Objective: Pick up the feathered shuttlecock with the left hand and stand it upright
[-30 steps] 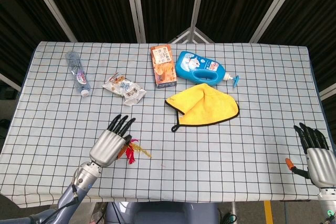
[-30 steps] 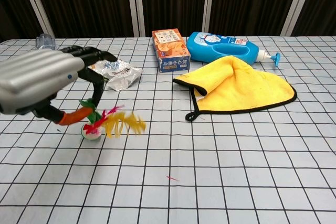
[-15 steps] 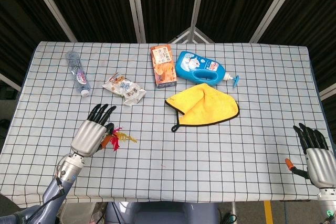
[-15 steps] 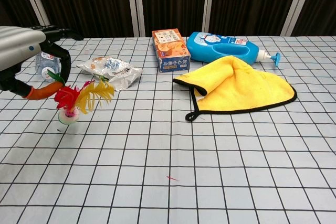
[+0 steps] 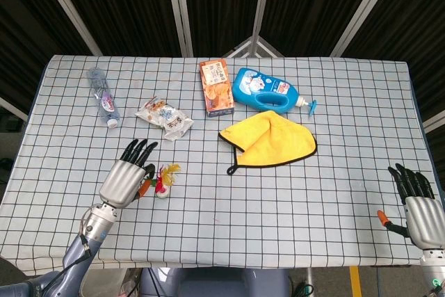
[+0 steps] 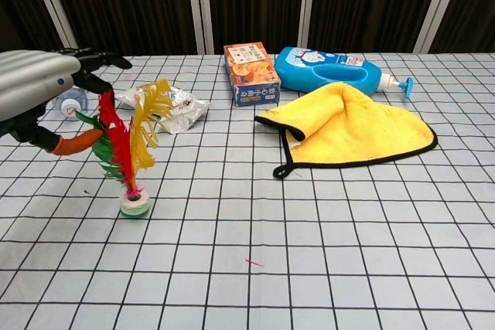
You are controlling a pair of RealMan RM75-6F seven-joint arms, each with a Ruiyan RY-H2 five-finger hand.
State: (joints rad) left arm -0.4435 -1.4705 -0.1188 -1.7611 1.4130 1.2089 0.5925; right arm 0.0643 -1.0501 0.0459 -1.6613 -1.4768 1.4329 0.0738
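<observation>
The feathered shuttlecock (image 5: 164,180) (image 6: 128,144) stands upright on its white base, with red, yellow and green feathers pointing up, at the front left of the checked table (image 5: 313,206). My left hand (image 5: 124,180) (image 6: 35,94) is just to its left with the index finger bent towards the thumb. The orange thumb lies against the lower green feathers and pinches them against the index finger. My right hand (image 5: 419,206) is held above the table's front right corner, fingers straight, holding nothing; only the head view shows it.
A water bottle (image 5: 102,97) lies at the back left and a snack packet (image 5: 164,117) sits just behind the shuttlecock. An orange box (image 5: 217,87), a blue detergent bottle (image 5: 268,90) and a yellow cloth (image 5: 271,138) fill the back centre.
The shuttlecock went from tilted to standing upright on the table. The left hand has kept its fingers as they were. The right hand has not moved.
</observation>
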